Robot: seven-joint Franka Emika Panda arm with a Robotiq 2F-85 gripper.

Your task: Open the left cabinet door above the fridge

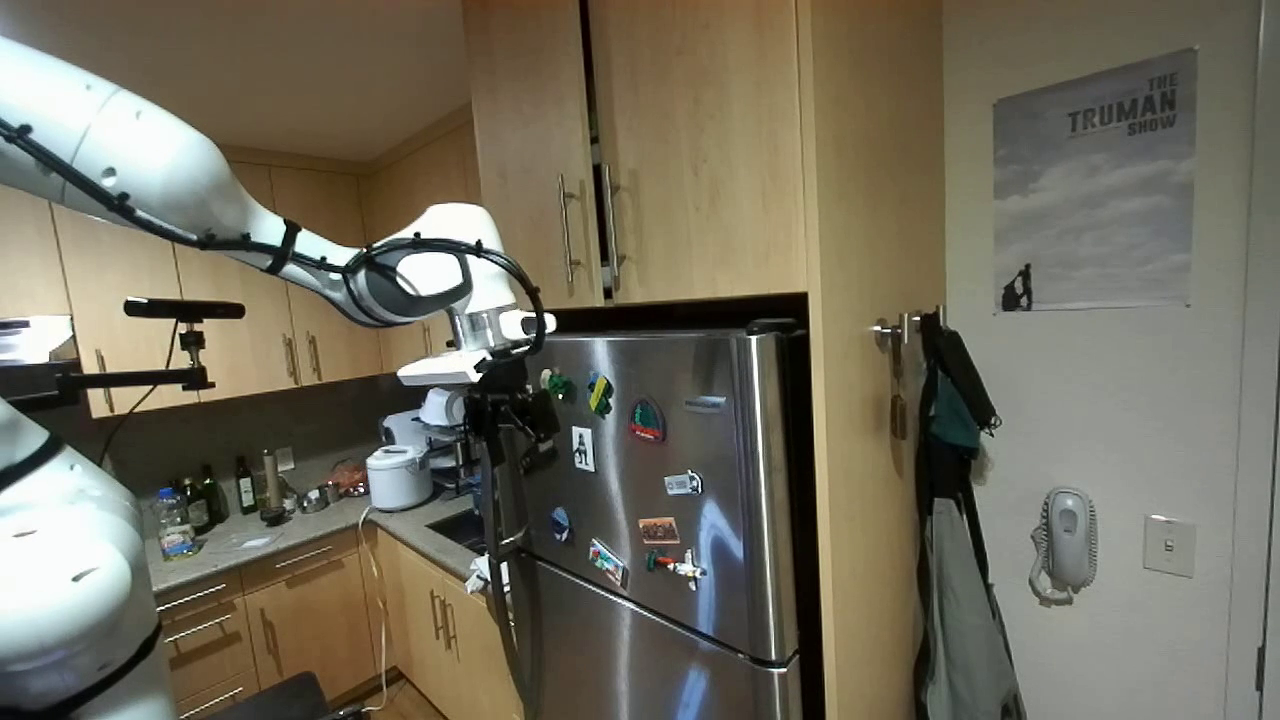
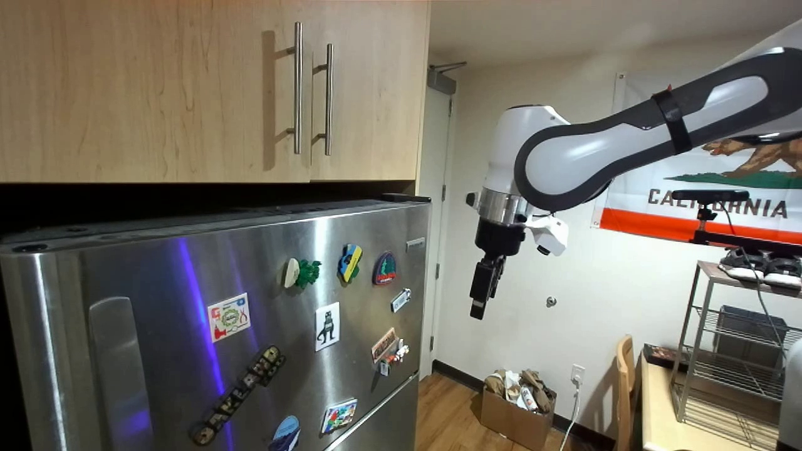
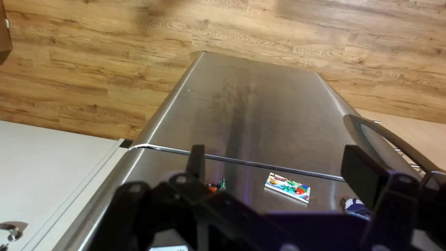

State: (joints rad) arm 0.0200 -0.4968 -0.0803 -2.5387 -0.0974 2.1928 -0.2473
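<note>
Gripper (image 3: 273,157) pointing down, fingers (image 3: 198,163) spread apart in the wrist view, with the fridge (image 3: 251,129) front showing between them. Left cabinet door (image 1: 525,130) above the fridge, higher than the gripper and well apart from it; same for its vertical bar handle (image 1: 567,230). In an exterior view, door edge slightly apart from the wider wood door (image 1: 700,150) beside it. Gripper out in front of the fridge, hanging below the level of the fridge top
</note>
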